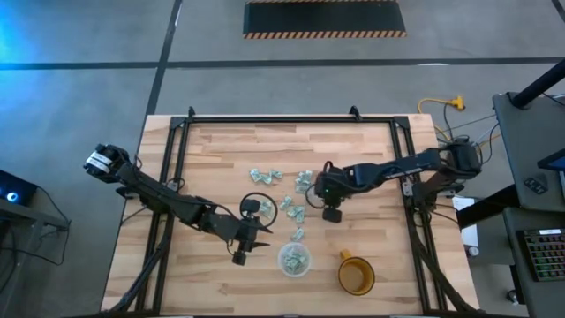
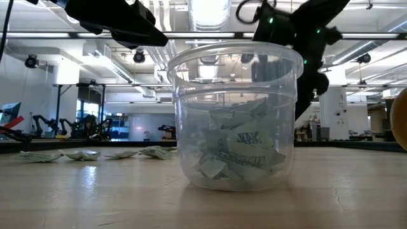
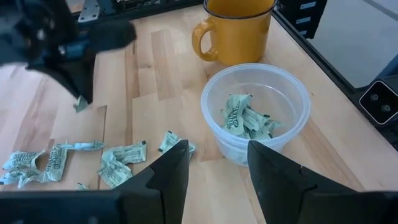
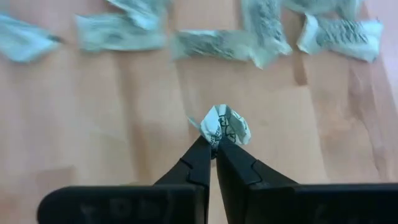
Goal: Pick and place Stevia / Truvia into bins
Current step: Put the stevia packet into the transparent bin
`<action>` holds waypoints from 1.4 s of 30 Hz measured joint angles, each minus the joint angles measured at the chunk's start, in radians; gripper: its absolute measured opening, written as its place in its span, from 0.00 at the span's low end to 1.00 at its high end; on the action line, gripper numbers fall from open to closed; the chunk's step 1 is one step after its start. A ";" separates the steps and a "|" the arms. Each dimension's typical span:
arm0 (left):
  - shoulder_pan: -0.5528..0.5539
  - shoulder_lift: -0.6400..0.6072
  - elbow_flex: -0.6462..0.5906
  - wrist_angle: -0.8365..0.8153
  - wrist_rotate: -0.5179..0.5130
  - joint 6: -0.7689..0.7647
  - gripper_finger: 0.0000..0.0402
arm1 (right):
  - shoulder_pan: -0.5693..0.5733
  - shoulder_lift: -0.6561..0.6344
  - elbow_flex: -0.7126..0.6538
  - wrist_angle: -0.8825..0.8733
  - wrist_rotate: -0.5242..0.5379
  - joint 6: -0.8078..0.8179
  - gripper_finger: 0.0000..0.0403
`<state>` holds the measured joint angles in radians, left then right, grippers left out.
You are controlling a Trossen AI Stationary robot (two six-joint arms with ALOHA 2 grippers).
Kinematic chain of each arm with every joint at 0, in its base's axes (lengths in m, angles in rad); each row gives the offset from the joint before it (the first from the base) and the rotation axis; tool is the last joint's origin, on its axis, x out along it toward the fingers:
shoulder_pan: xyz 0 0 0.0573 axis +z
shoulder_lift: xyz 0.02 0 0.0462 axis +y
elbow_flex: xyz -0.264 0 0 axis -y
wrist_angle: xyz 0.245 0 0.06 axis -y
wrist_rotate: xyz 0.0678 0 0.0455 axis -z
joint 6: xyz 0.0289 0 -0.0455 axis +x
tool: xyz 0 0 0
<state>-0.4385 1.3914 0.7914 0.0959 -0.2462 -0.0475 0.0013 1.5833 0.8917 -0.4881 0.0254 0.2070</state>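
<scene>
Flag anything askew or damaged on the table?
The sachet pinched in the right gripper is crumpled into a wad, not flat. Loose sachets on the wood look creased too. The cup and mug stand upright; nothing spilled.

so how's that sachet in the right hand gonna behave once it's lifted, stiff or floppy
Probably floppy: the sachet has crumpled into a wad where the right hand pinches it shut. It looks light, being thin paper like the creased sachets in the clear cup. The grip catches only one edge, so it could slip out.
</scene>
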 joint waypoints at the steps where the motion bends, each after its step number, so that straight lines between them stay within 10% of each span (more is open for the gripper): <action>1: 0.000 0.000 0.000 -0.001 0.000 0.000 0.37 | 0.015 -0.020 0.000 0.002 0.001 0.000 0.03; 16: 0.000 0.000 -0.002 0.000 0.000 0.000 0.37 | 0.323 -0.173 0.002 0.347 -0.008 -0.167 0.03; 23: 0.000 0.000 -0.010 0.000 0.000 0.000 0.37 | 0.374 -0.104 0.006 0.479 -0.202 -0.253 0.03; 42: 0.000 0.000 -0.010 -0.077 0.000 -0.027 0.37 | 0.372 0.193 0.317 0.224 -0.233 -0.311 0.03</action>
<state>-0.4389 1.3914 0.7811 0.0188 -0.2462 -0.0744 0.3729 1.7767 1.2085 -0.2640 -0.2080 -0.1045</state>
